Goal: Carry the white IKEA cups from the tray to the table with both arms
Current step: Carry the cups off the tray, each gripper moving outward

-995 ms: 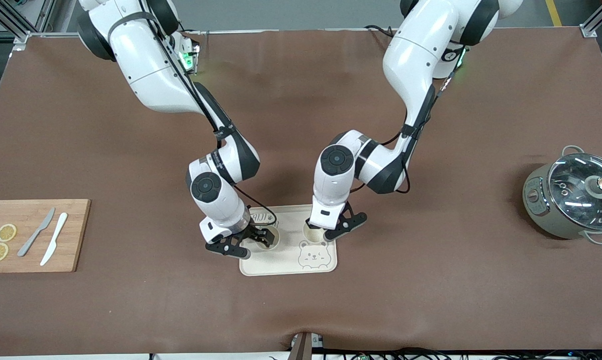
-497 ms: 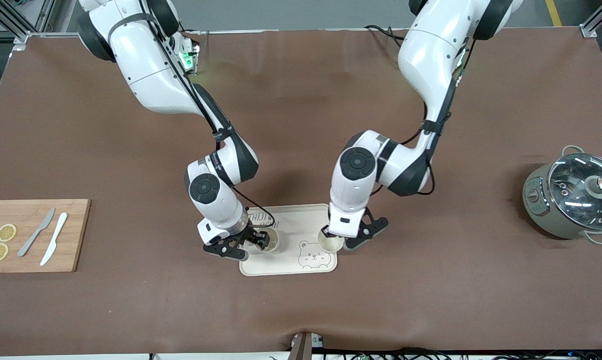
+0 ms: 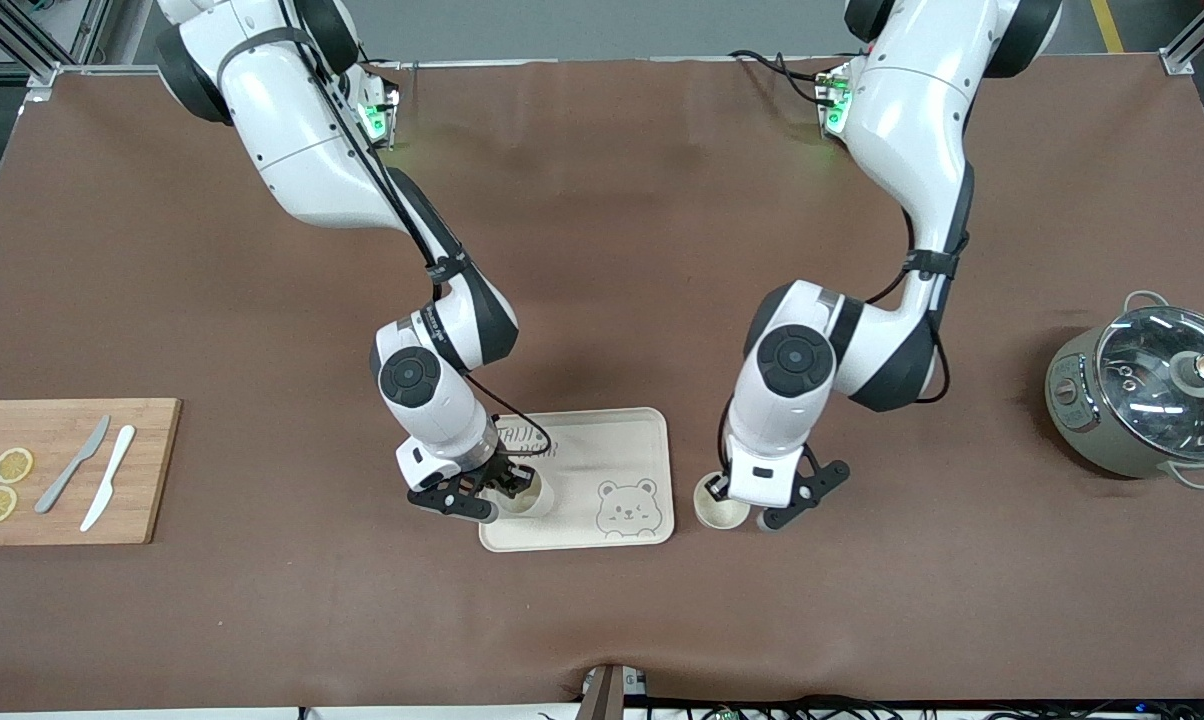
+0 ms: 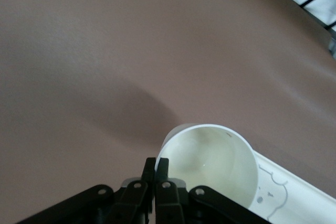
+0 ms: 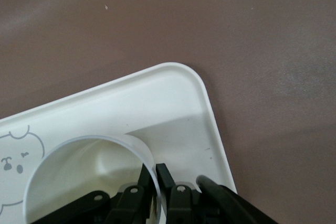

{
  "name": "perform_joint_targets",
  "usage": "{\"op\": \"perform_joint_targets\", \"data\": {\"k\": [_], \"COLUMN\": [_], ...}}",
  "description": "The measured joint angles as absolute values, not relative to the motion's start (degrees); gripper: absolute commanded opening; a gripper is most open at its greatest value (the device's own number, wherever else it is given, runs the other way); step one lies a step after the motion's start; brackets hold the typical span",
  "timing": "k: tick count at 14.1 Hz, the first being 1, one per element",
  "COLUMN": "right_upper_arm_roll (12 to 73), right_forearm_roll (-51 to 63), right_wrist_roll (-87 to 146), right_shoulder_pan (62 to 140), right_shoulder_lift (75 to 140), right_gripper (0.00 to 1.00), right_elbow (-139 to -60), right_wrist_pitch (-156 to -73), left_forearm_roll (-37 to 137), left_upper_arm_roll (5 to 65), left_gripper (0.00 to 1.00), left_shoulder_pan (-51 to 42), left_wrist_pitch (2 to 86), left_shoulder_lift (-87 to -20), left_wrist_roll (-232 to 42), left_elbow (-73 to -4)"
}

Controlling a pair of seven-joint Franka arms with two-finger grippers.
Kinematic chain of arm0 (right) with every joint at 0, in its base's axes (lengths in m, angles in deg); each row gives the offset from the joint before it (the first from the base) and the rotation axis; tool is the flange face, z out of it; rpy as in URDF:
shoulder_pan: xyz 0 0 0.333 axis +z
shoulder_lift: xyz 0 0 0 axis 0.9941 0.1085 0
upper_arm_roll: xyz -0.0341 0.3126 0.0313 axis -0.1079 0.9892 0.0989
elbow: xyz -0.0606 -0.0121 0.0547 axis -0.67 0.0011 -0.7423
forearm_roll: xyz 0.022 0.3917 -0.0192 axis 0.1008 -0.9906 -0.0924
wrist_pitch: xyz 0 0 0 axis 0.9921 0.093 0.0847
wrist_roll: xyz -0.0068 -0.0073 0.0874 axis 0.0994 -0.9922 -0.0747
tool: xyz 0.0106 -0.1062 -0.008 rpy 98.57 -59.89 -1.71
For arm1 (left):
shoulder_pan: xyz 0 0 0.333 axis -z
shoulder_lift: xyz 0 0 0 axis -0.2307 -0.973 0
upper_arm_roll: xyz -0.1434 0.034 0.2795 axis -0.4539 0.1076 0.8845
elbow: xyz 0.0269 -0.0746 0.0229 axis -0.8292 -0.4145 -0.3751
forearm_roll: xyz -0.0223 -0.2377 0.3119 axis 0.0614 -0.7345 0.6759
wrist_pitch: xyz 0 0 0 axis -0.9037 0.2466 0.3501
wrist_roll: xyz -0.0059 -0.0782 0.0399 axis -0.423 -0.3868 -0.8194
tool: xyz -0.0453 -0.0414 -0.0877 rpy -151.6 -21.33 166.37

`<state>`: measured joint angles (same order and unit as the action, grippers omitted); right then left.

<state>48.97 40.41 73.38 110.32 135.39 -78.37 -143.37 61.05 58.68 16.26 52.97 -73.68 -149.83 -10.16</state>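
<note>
My right gripper is shut on the rim of one white cup, over the corner of the bear-printed tray toward the right arm's end. The right wrist view shows its fingers pinching the cup wall over the tray. My left gripper is shut on the rim of the other white cup, just off the tray over the brown table, toward the left arm's end. The left wrist view shows that cup, the pinching fingers and the tray edge.
A wooden cutting board with two lemon slices and two knives lies at the right arm's end. A pot with a glass lid stands at the left arm's end.
My left gripper has carried its cup off the tray toward the left arm's end, to just beside the tray. My right gripper has closed on the rim of its cup, which is still over the tray.
</note>
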Motion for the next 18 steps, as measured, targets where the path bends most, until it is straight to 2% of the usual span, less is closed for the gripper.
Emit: {"op": "perform_joint_targets", "data": {"k": [12,15,18], "right_upper_arm_roll": [49.1,49.4,49.4], "right_forearm_roll": [40.5,40.5,40.4], "right_wrist_roll": [73.4,73.7,73.8], "right_shoulder_pan": [110.4,110.5,110.3], "right_shoulder_lift": [135.3,133.8,129.1], "right_gripper": [0.00,0.00,0.00], "right_elbow": [-77.8,-76.0,-73.6], "right_wrist_pitch": [-142.4,-134.1,-123.5], "left_forearm_roll": [60.4,59.6,58.3], "left_upper_arm_roll": [58.6,58.6,58.5], "left_gripper": [0.00,0.00,0.00], "left_shoulder_pan": [4.2,0.7,-3.4], "left_wrist_pitch": [48.3,47.6,47.3], "left_shoulder_lift": [-73.4,-73.4,-73.4], "left_wrist_roll": [-129.4,-122.6,-116.0], "left_elbow": [-10.4,-10.6,-11.1]}}
